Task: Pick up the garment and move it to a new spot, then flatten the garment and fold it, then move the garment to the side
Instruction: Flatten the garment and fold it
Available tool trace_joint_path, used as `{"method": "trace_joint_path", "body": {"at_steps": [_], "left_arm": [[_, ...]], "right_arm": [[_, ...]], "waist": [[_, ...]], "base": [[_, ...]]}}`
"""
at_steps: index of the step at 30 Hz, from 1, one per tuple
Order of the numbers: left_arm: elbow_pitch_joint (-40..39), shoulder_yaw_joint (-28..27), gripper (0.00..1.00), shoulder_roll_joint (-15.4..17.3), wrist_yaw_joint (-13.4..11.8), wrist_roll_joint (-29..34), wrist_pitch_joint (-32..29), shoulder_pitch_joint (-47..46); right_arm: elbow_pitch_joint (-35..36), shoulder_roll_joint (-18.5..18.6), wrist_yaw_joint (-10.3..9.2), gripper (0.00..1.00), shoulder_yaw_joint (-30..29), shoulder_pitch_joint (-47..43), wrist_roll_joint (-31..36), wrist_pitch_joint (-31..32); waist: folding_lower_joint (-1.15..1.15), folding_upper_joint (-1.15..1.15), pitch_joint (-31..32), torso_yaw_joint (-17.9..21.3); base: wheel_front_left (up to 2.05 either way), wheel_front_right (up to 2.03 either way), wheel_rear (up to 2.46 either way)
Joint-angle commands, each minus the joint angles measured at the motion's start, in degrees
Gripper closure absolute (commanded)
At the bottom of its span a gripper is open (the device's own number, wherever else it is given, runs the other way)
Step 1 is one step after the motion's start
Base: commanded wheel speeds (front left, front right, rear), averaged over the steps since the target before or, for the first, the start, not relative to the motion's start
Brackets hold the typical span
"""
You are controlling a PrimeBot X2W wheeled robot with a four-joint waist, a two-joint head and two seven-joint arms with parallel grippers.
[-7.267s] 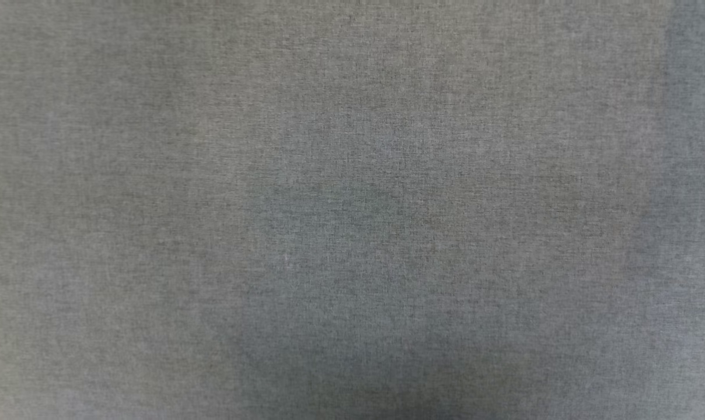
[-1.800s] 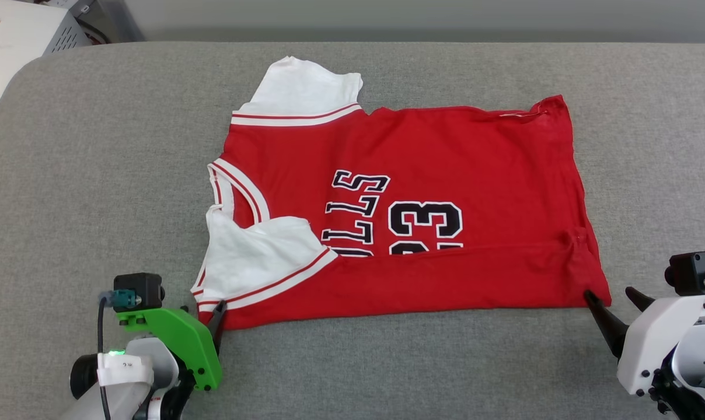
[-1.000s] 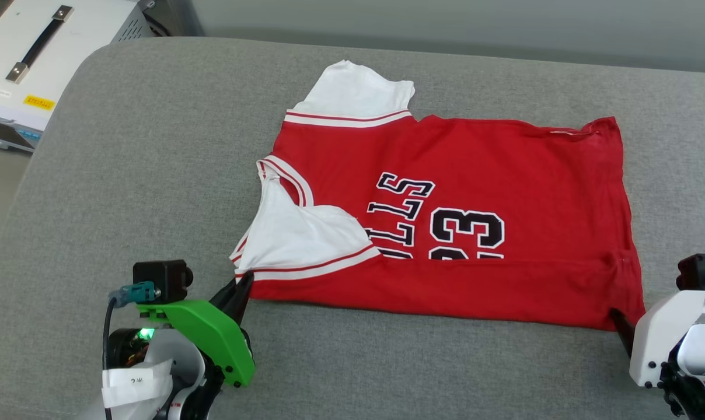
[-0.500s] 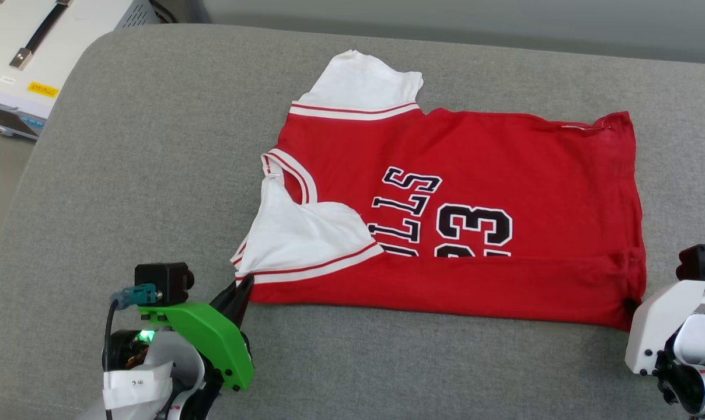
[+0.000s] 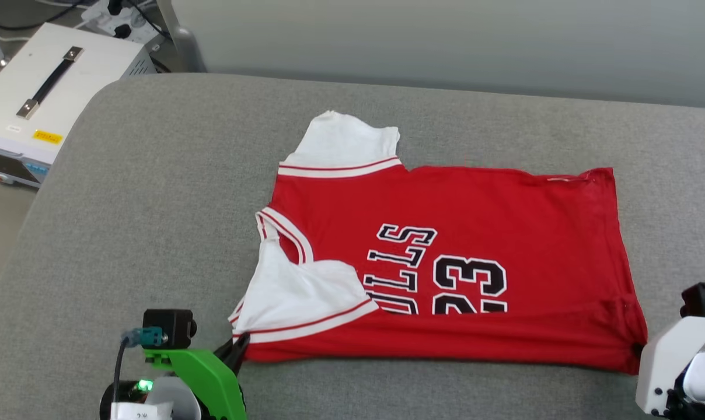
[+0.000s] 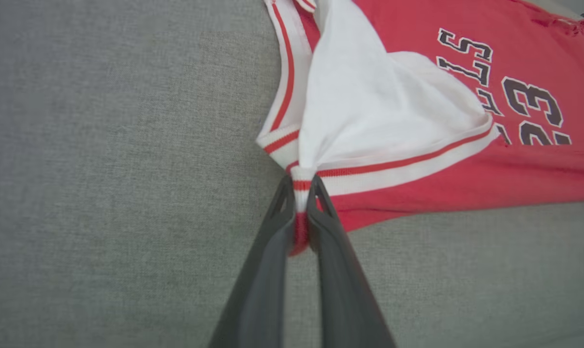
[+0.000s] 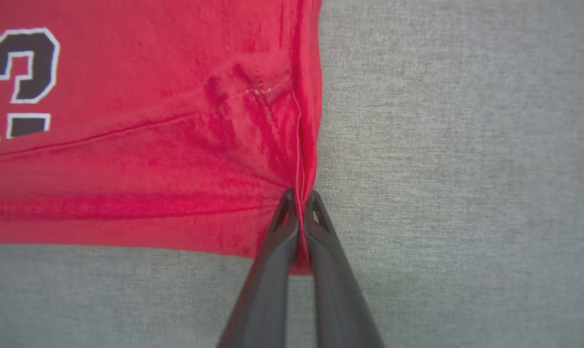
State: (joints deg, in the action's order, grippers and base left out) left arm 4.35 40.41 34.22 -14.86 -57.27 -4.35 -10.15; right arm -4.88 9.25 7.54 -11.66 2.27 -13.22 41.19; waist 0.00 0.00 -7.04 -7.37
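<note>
Between the tapered dark fingers of the left gripper (image 6: pixel 300 183), clamped tight, sits striped sleeve trim, the right gripper (image 7: pixel 300 195) pinching the bunched red hem corner, and the jersey (image 5: pixel 475 221) lies flat, near edge folded over, on coarse grey woven cushion (image 5: pixel 154 175).

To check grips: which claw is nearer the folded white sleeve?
Left. The left claw grips the sleeve corner; the right claw grips the garment at the near hem corner.
</note>
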Motion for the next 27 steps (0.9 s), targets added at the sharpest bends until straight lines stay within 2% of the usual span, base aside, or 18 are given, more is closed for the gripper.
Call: {"method": "trace_joint_path", "body": {"at_steps": [1,10,17,18,19,20,21,22,27], "left_arm": [[0.26,-0.02,1.00,0.93,-0.04,-0.80,-0.18,1.38],[-0.60,2.06,1.00,2.62,0.15,-1.77,-2.33,5.72],[1.30,3.15,1.00,1.53,1.28,-2.25,-3.02,5.79],[1.91,3.39,0.98,1.24,1.62,-2.11,-2.94,5.59],[2.41,3.55,0.71,0.99,1.92,-2.02,-2.83,5.43],[3.01,3.71,0.00,0.70,2.24,-1.82,-2.56,5.20],[3.48,3.78,0.00,0.48,2.45,-1.66,-2.28,5.02],[4.03,3.75,0.00,0.18,2.67,-1.51,-1.82,4.77],[5.34,3.10,0.00,-0.72,3.67,-0.26,1.58,3.47]], "right_arm": [[0.91,0.72,-0.05,1.00,-0.76,-1.67,-0.53,0.58],[8.99,-1.62,-0.05,1.00,-3.97,-11.75,-1.31,6.32],[8.10,-2.60,-0.05,1.00,-3.56,-12.61,-1.08,5.08],[7.60,-2.63,-0.05,1.00,-3.42,-12.41,-1.05,4.73],[7.20,-2.64,-0.05,1.00,-3.30,-12.27,-1.12,4.47],[6.83,-2.64,-0.05,0.87,-3.02,-12.06,-1.48,4.04],[6.62,-2.54,-0.05,0.55,-2.74,-11.86,-1.78,3.55],[6.31,-2.40,-0.05,0.00,-2.74,-11.60,-1.91,2.95],[6.36,-0.73,-0.05,0.00,-2.17,-10.08,-1.95,-1.08]], "waist": [[0.00,0.00,2.08,0.78],[0.00,0.00,4.43,1.47],[0.00,0.00,4.07,2.05],[0.00,0.00,4.05,2.08],[0.00,0.00,4.06,2.10],[0.00,0.00,4.08,2.12],[0.00,0.00,4.13,2.13],[0.00,0.00,4.25,2.14],[0.00,0.00,5.29,2.12]], "base": [[0.00,0.00,0.00],[0.00,0.00,0.00],[0.00,0.00,0.00],[0.00,0.00,0.00],[0.00,0.00,0.00],[0.00,0.00,0.00],[0.00,0.00,0.00],[0.00,0.00,0.00],[0.00,0.00,0.00]]}}
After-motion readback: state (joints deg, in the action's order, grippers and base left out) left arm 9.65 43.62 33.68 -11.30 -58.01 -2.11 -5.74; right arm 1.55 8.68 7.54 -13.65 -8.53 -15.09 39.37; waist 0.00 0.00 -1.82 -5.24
